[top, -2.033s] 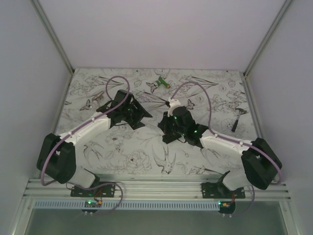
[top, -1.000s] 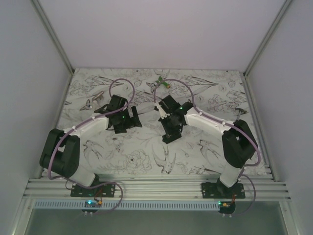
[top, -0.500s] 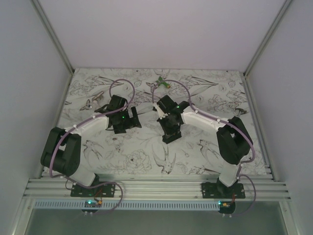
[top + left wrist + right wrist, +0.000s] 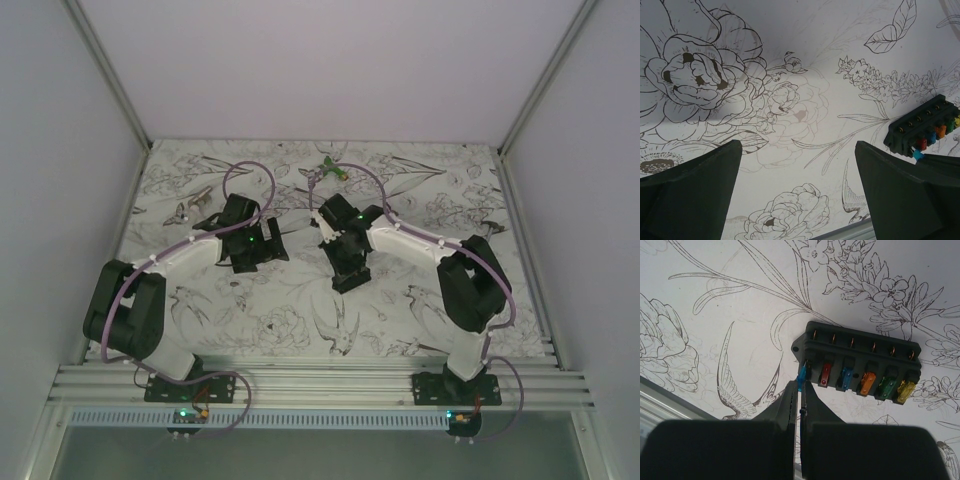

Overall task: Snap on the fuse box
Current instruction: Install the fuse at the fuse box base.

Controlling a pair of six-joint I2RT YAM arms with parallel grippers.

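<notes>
The fuse box (image 4: 860, 347) is a black oblong block lying flat on the flower-print table, with red, blue, orange, green and yellow fuses in its row of slots. My right gripper (image 4: 800, 387) is shut on a small blue fuse (image 4: 801, 379), held at the box's leftmost slot. In the top view the right gripper (image 4: 345, 258) stands over the box (image 4: 350, 282) at mid-table. My left gripper (image 4: 800, 200) is open and empty, with the box (image 4: 922, 132) off to its right. In the top view the left gripper (image 4: 250, 252) is left of the box.
A green-and-white gadget (image 4: 333, 170) lies at the back of the table. White walls enclose the table on three sides. The metal rail (image 4: 320, 385) with both arm bases runs along the near edge. Purple cables loop above both wrists.
Over two seconds the right arm folded and its gripper came down over the fuse box. The left gripper drew back a little. In the last half second there is only a slight shift.
</notes>
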